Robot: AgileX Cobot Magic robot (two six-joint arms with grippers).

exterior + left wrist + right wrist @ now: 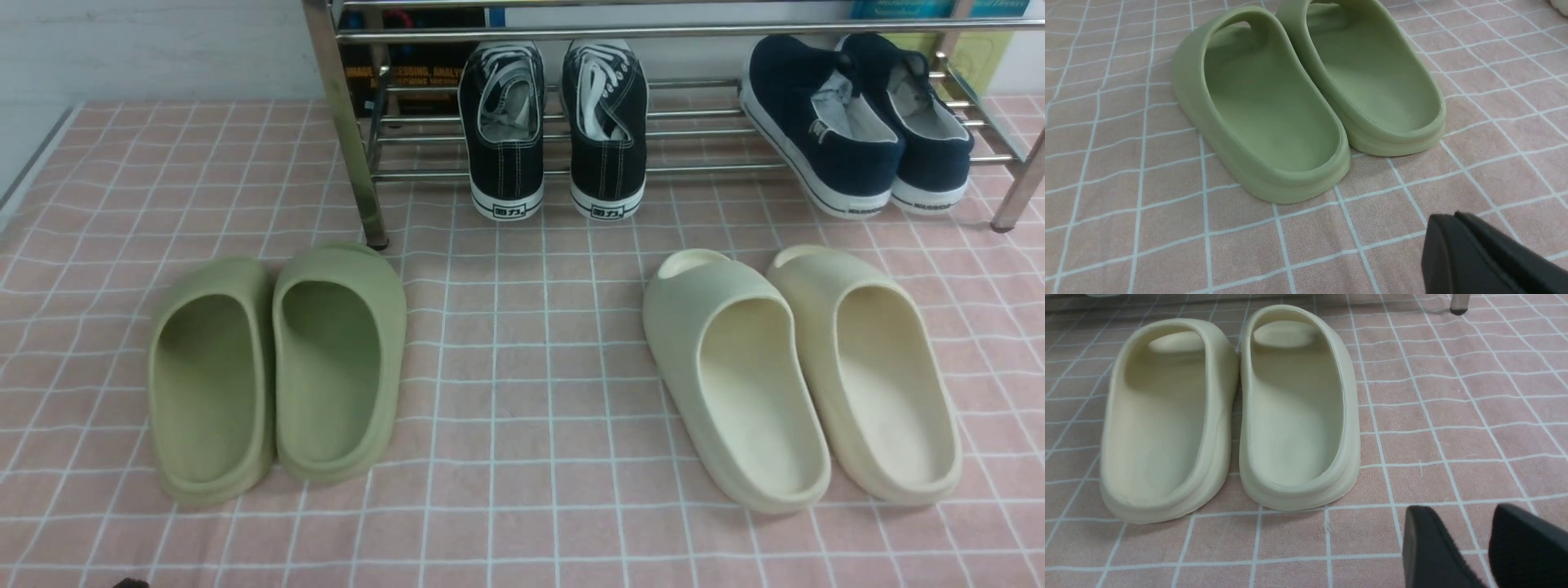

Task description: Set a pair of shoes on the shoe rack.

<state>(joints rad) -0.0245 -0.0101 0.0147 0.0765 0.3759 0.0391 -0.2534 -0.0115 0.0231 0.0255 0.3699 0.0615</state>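
Black sneakers (606, 147) (a pair) on chrome rack (424, 174)

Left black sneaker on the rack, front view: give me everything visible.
The left black sneaker looks like canvas, with white laces, white stitching, a white sole edge and a dark-framed heel label. It is upright and empty, heel toward the camera, toe pointing away. It rests on the lower bars of the chrome rack, beside its mate with a gap between. No jaws touch it.
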